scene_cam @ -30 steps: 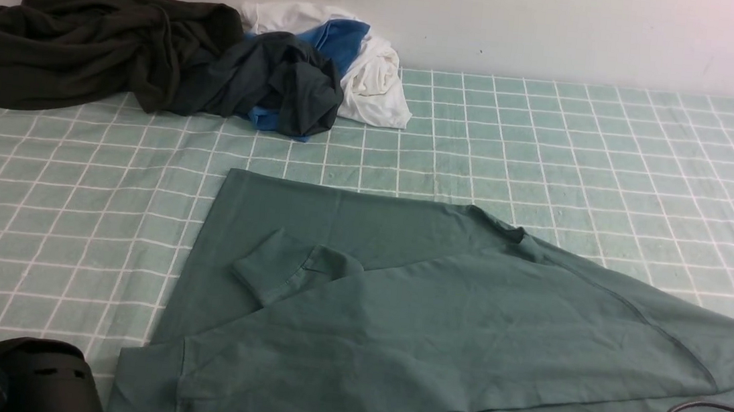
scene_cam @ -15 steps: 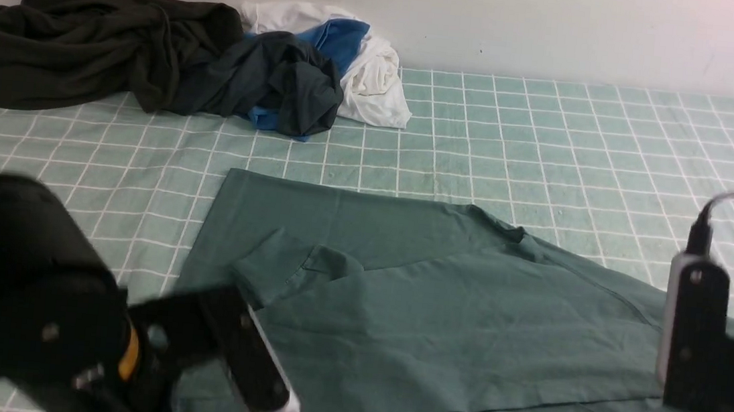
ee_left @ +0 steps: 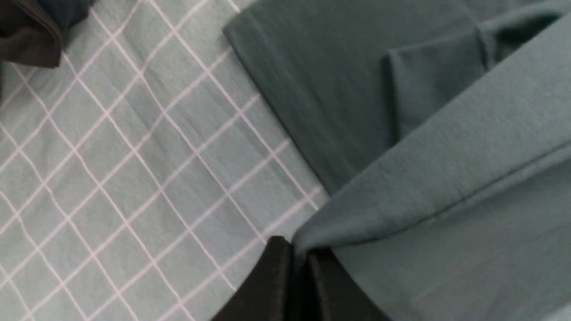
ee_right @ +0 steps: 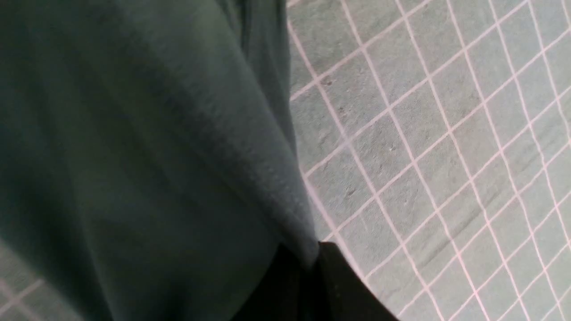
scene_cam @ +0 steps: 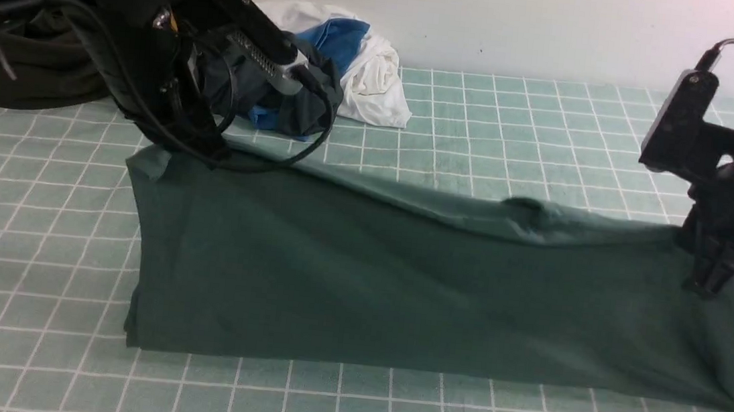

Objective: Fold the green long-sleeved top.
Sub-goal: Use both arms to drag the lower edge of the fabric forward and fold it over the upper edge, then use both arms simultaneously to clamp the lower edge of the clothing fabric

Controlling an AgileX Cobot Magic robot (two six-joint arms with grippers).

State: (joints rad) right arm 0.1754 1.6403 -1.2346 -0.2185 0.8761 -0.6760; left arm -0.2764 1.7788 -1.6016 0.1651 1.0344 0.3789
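Two-claw hold on green top (scene_cam: 366, 280), spread mid-table on checked cloth (scene_cam: 515, 133). At far left corner of garment, left claw (scene_cam: 207, 149) pinched tight on fabric edge; forearm angled down from upper left, cables looped alongside. At right end, right claw (scene_cam: 704, 282) angled downward, likewise clamped on a fold of fabric, wrist bent sharply. Far edge of garment held up off cloth between both claws, sagging a little midway; near edge flat on cloth. Behind left arm, against wall, heap of clothes (scene_cam: 352, 77): dark, blue, white.
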